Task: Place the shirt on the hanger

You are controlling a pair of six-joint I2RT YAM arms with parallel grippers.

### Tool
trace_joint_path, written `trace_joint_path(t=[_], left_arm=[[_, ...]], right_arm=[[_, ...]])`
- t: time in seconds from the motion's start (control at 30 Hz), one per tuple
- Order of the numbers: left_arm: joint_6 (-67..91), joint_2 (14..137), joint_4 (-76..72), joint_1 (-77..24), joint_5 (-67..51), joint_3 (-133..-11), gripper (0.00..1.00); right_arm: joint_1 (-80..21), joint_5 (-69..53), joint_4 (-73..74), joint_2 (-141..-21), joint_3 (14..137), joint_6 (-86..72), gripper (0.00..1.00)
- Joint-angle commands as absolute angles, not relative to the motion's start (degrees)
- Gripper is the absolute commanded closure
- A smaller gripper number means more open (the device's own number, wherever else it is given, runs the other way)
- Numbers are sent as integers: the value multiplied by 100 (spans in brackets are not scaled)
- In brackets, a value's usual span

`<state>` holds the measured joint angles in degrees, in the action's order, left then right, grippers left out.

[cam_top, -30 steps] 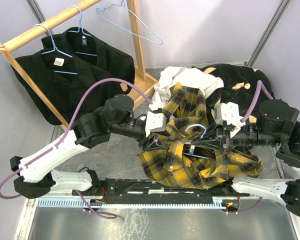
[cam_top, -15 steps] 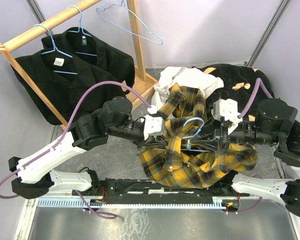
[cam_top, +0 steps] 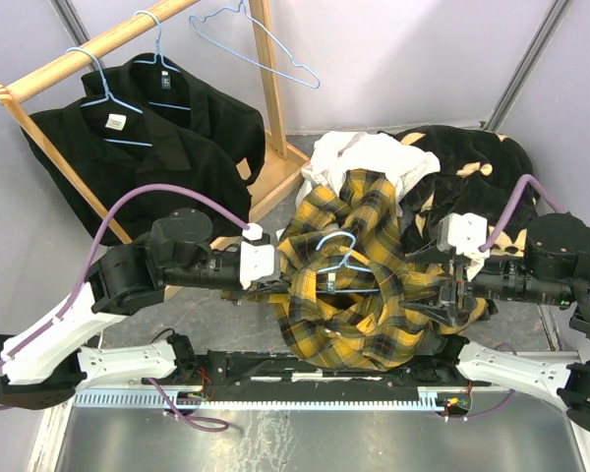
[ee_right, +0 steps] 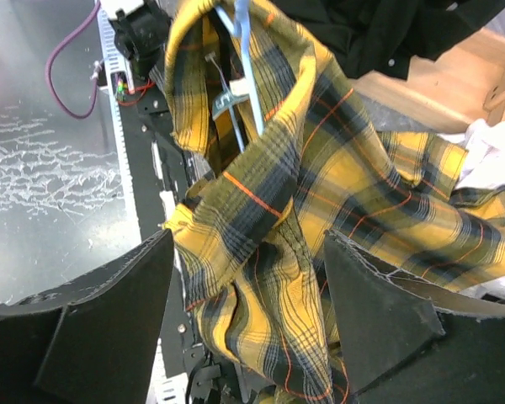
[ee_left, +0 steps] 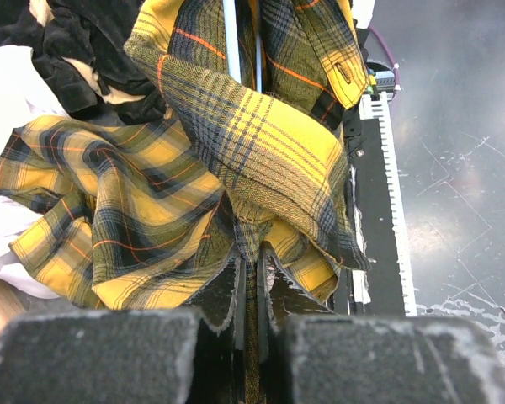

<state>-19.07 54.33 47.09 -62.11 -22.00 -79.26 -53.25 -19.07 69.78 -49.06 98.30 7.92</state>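
The left gripper (ee_left: 254, 290) is clenching a narrow fold of the shirt (cam_top: 374, 305), its jaws pressed together with the plaid cloth pinched between them. The right gripper (ee_right: 248, 252) is standing released, its fingers spread wide, with a bunch of the same cloth lying in the gap but not being squeezed. The shirt is hanging bunched above the desk (cam_top: 206, 315) between the two arms. Its far edge is touching the cream-white shirt (cam_top: 364, 152) and the black garments (cam_top: 462, 157) behind it. The hanger (cam_top: 346, 264) is held up inside the shirt's collar. Its hook is showing above the folds while its lower wire is running in under the plaid near the collar.

The hanger seems to be only partly inside the garment, so the task is looking roughly midway. Several things could be going wrong from here:

- Only the left gripper is holding the wire, through the cloth, so any pull on the cloth could be sliding the hanger out of the collar or tipping it sideways.
- The left pinch is sitting on a thin fold, which could be slipping free under tension.
- The sleeves are lying twisted in the bundle, so a shoulder could be catching on the wrong side of the wire.
- Because the plaid cloth is touching the white shirt, lifting it higher could be dragging that garment along too
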Motion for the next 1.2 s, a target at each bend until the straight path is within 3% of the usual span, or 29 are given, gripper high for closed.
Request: trace_joint_path(t=[0.0, 0.23, 0.43, 0.53, 0.63, 0.73, 0.97, 1.07, 1.17], left_arm=[[-2214, 5282, 4629, -6196, -2283, -7976, 97], [-2302, 5291, 4693, -6197, -2485, -8019, 97], [-2364, 5282, 4693, -6193, -2496, -8114, 97], [-2365, 5257, 4693, -6196, -2496, -8162, 97], [-2360, 5262, 4693, -6197, -2496, -8182, 97], [-2351, 5261, 4693, -6197, -2460, -8164, 97], [-2210, 5036, 4693, -6196, -2092, -8061, 97], [-2168, 4980, 4649, -6196, -2074, -8038, 97], [-2156, 4958, 4602, -6196, -2115, -8022, 97]], right_arm=[[-5361, -1823, 7055, -5057, 9639, 781, 20], [-5360, -2262, 7019, -5339, 9491, 853, 20], [-5357, -2614, 6903, -5374, 9106, 800, 31], [-5358, -2656, 6680, -5283, 8919, 655, 46], [-5360, -2741, 6316, -5176, 8715, 437, 76], [-5361, -2720, 6038, -5142, 8595, 266, 99], [-5361, -903, 5950, -4564, 8665, 226, 100], [-5361, -770, 5945, -4434, 8668, 249, 99], [-5361, -1174, 6116, -4508, 8804, 324, 69]])
